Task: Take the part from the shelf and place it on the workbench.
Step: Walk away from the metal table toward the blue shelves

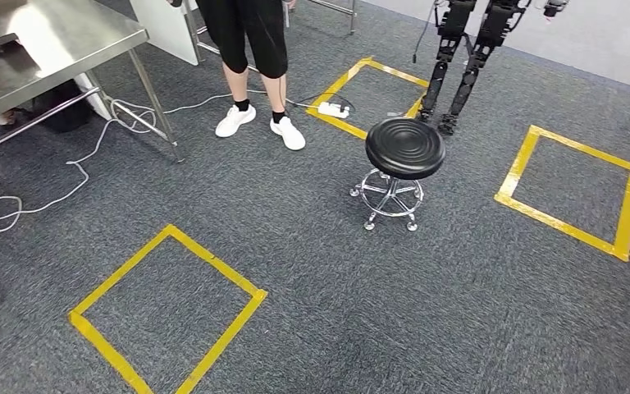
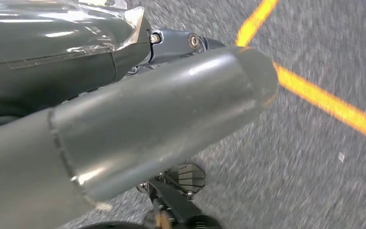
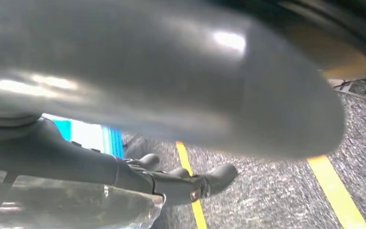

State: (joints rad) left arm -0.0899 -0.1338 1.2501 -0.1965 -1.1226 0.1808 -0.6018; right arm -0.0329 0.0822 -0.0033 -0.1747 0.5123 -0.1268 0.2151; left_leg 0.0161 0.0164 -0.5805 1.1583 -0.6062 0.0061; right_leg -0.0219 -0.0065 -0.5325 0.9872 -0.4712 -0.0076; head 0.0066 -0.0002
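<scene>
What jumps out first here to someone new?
Probably the black round stool on its chrome wheeled base, standing mid-floor on the grey carpet. Yellow tape squares mark the carpet around it, near left, far right and behind it. A person in black shorts and white shoes stands beyond it next to a steel table at upper left, and another robot's dark legs stand at the far tape square.

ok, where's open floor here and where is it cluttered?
Open carpet: inside the near yellow square, the stretch between it and the stool, and inside the right yellow square. Crowded at the back: steel table with loose cable, a person's feet, a power strip and another robot's legs.
</scene>
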